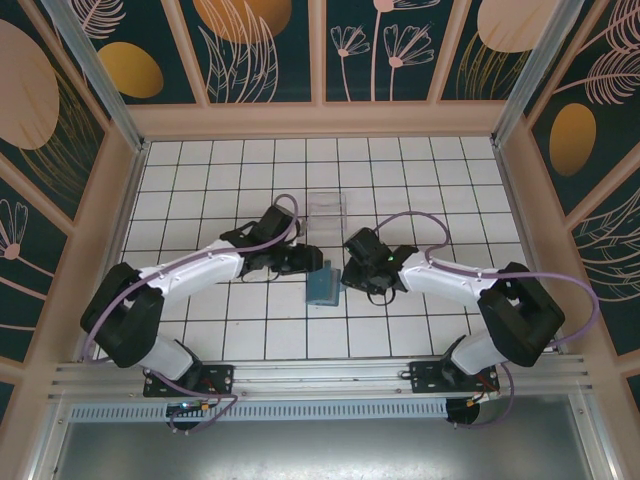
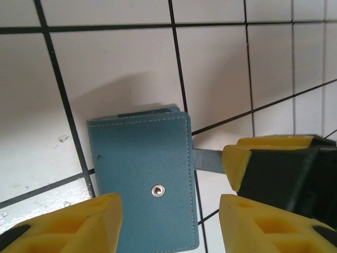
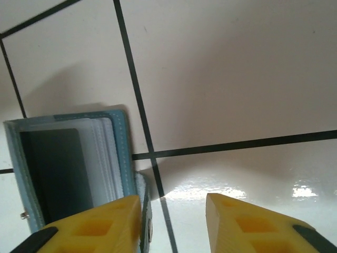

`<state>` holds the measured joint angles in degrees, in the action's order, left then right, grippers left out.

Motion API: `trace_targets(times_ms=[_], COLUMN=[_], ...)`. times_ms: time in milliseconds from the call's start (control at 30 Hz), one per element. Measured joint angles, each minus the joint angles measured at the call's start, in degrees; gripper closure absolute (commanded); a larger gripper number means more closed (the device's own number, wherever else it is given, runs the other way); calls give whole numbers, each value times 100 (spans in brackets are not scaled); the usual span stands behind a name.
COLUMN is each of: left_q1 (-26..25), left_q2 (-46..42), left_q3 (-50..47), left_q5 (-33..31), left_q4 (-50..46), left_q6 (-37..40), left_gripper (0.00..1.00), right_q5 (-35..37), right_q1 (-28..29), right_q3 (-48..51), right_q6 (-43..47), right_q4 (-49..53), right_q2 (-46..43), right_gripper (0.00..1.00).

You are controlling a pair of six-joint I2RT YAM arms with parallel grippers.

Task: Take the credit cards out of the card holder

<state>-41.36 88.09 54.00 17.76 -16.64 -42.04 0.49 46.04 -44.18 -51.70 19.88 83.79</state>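
The card holder [image 1: 322,288] is a teal-blue wallet lying on the white tiles between my two arms. In the left wrist view its cover [image 2: 142,174] faces up with a metal snap, and a grey-blue strap [image 2: 207,160] sticks out to the right. My left gripper [image 2: 168,226] hangs open above its far end, holding nothing. From the right wrist the card holder [image 3: 120,153] gapes at one side, with a dark grey credit card [image 3: 52,174] tucked among pale sleeves. My right gripper [image 3: 174,226] is open beside the strap, with bare tile between its fingers.
A clear plastic tray [image 1: 327,212] stands just beyond the card holder. Both grippers [image 1: 312,263] [image 1: 343,278] crowd close together at the centre of the tiled floor. Wooden-framed walls surround the tiles on three sides.
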Motion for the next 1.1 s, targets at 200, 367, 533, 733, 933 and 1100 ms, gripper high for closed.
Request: trace_targets(times_ms=[200, 367, 533, 733, 933, 1100], left_q1=[-192, -188, -188, -188, -181, -181], left_q2=[188, 186, 140, -114, -428, -831], left_q3=[149, 151, 138, -22, -251, -673], left_q5=[-341, -584, -723, -763, -791, -726], left_q4=[-278, -413, -481, -485, -487, -507], left_q6=[66, 90, 103, 109, 144, 170], left_gripper=[44, 42, 37, 39, 52, 48], right_q5=[-437, -772, -940, -1106, -1152, -1156], right_q1=[-74, -66, 13, 179, 295, 310], right_q3=[382, 407, 315, 57, -127, -278], right_q6=[55, 98, 192, 192, 190, 190], right_q4=[-610, -984, -1071, -1110, -1110, -1108], right_q2=[0, 20, 116, 190, 341, 442], right_gripper=[47, 42, 37, 35, 34, 33])
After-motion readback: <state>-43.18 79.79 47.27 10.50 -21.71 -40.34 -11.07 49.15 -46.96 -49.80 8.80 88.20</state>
